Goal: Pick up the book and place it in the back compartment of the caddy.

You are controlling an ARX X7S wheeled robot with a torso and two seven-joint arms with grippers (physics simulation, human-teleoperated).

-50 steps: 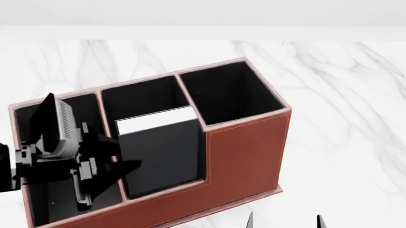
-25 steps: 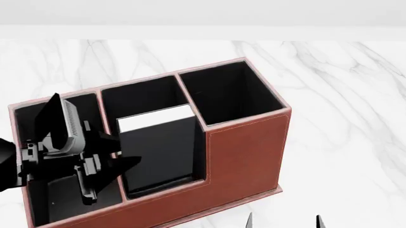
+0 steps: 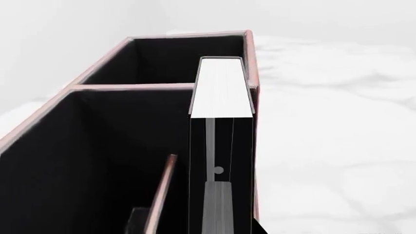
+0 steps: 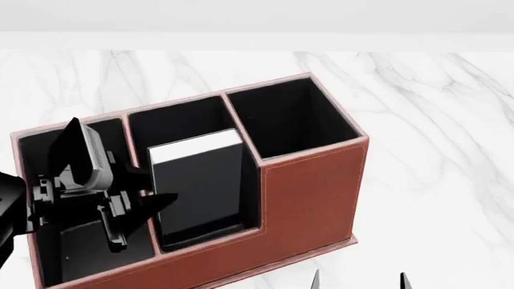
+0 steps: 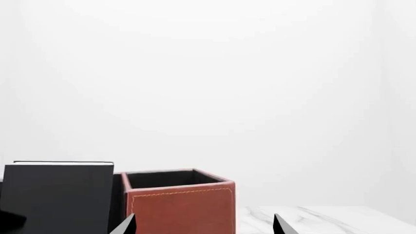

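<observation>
The black book (image 4: 201, 186) with its white page block stands upright in the back compartment, the low-walled squarish cell of the reddish-brown caddy (image 4: 309, 192). My left gripper (image 4: 144, 223) hovers at the book's spine end. In the left wrist view the book (image 3: 221, 87) stands between the jaws of my left gripper (image 3: 200, 225). One fingertip (image 3: 260, 228) is beside the book by the caddy's outer wall. The other fingertip (image 3: 140, 222) is past the low partition (image 3: 162, 192), apart from the book. My right gripper (image 4: 360, 280) is open and empty in front of the caddy (image 5: 182, 209); the book (image 5: 58, 195) also shows in its wrist view.
The caddy stands on a white marble table (image 4: 434, 120). To the right of the book is a tall-walled cell (image 4: 289, 114), and on the left a long narrow cell (image 4: 32, 156). The table's far edge meets a white wall.
The book went from leaning to more upright and rose slightly in its cell. My left gripper rose slightly. The right gripper has not moved.
</observation>
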